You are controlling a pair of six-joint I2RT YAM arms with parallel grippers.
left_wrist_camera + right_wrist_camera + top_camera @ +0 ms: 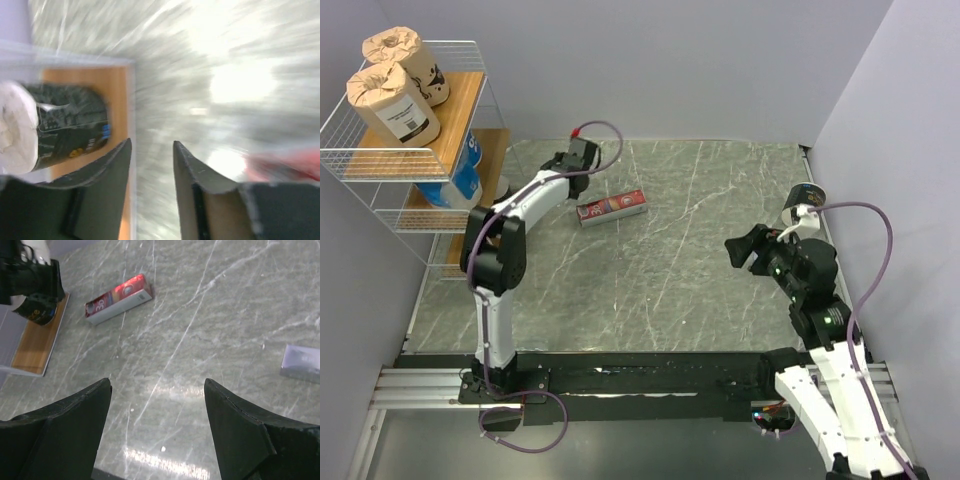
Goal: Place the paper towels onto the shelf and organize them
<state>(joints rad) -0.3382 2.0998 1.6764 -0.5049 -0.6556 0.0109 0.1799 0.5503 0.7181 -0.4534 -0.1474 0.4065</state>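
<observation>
The shelf (pixel 462 112) stands at the far left. Two kraft-brown rolls (pixel 395 100) stand on its top board, and two blue-and-white rolls (pixel 466 170) on the tier below. A dark roll (pixel 67 125) lies on the lowest wooden board (pixel 87 80); it also shows in the right wrist view (pixel 39 310). My left gripper (pixel 565 160) is open and empty (pixel 152 142), just right of that board. A second dark roll (pixel 805 197) sits at the table's right edge, behind my right gripper (pixel 740 248), which hovers open and empty (pixel 157 382) over the table.
A flat red box (pixel 611 207) lies on the marble table between the arms; it shows in the right wrist view (pixel 117 299). A pale lavender flat object (pixel 301 363) lies right of my right gripper. Grey walls close in the left, back and right.
</observation>
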